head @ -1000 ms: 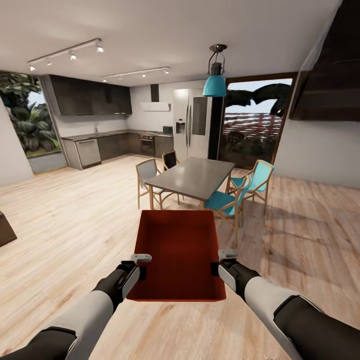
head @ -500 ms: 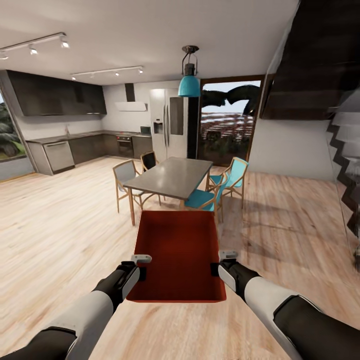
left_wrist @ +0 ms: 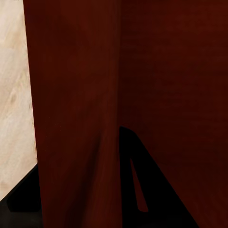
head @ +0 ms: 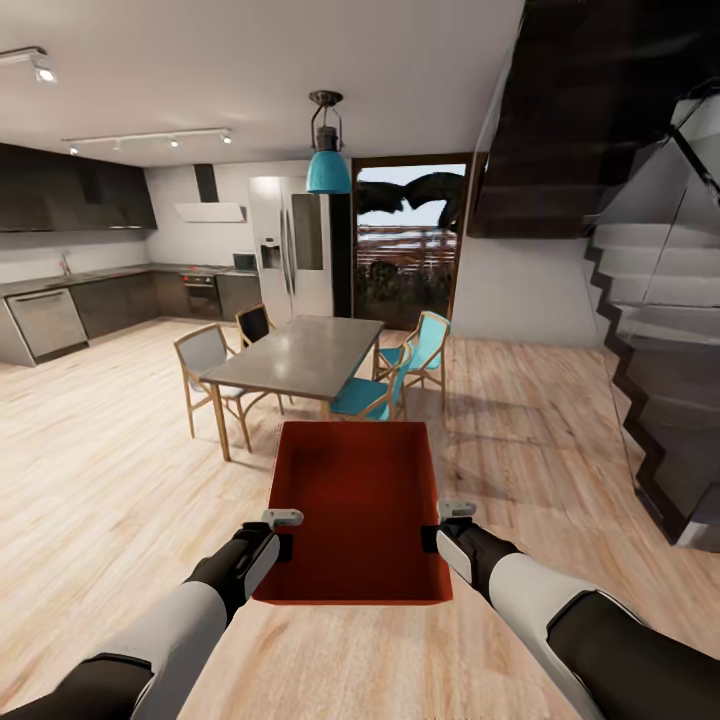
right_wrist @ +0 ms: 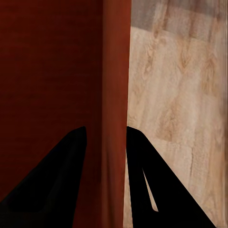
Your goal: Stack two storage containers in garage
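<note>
Now | storage container (head: 355, 510) carried level over wood-plank floor (head: 100, 470) | left gripper (head: 283, 532) clamped on its left wall | right gripper (head: 443, 525) clamped on right wall | dining table (head: 295, 355) ahead.

- The container (head: 355, 510) is hiding the floor under it, and the inner fingers of both grippers are showing inside it in the head view.
- The staircase (head: 650, 330) is running off the frame's right edge.
- The container wall (left_wrist: 76, 118) is blocking most of the left wrist view.
- The kitchen cabinets (head: 60, 190) are being cut at the left edge.
</note>
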`<state>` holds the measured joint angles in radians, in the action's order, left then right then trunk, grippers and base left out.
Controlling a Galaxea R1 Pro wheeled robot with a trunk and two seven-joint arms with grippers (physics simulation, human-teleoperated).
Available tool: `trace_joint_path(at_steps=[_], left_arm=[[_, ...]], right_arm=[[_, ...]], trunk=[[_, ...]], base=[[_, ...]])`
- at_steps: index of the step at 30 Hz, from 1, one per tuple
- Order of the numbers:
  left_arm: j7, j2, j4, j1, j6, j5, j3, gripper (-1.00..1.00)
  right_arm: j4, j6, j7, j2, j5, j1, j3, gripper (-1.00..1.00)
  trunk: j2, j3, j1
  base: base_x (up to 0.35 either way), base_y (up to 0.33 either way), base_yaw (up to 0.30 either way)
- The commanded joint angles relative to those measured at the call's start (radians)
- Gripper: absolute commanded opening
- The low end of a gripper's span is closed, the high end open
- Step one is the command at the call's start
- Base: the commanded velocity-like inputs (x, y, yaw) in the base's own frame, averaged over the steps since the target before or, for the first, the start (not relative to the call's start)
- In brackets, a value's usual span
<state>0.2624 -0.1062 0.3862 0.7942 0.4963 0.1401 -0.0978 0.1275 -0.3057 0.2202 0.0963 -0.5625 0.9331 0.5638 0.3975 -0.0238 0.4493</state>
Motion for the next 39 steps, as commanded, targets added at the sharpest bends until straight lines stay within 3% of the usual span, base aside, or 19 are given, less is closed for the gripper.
trace_joint_path(at_steps=[1, 39], left_arm=[[0.012, 0.002, -0.012, 0.000, 0.011, -0.013, -0.003, -1.00], [0.011, 0.005, -0.011, 0.000, 0.010, -0.011, -0.003, -1.00]], right_arm=[[0.023, 0.000, 0.005, 0.000, -0.013, 0.001, 0.009, -1.00], [0.023, 0.000, 0.005, -0.001, -0.013, 0.001, 0.008, -1.00]], trunk=[[0.002, -0.002, 0.001], [0.002, -0.002, 0.001]], base=[[0.000, 0.000, -0.289], [0.000, 0.000, -0.289]])
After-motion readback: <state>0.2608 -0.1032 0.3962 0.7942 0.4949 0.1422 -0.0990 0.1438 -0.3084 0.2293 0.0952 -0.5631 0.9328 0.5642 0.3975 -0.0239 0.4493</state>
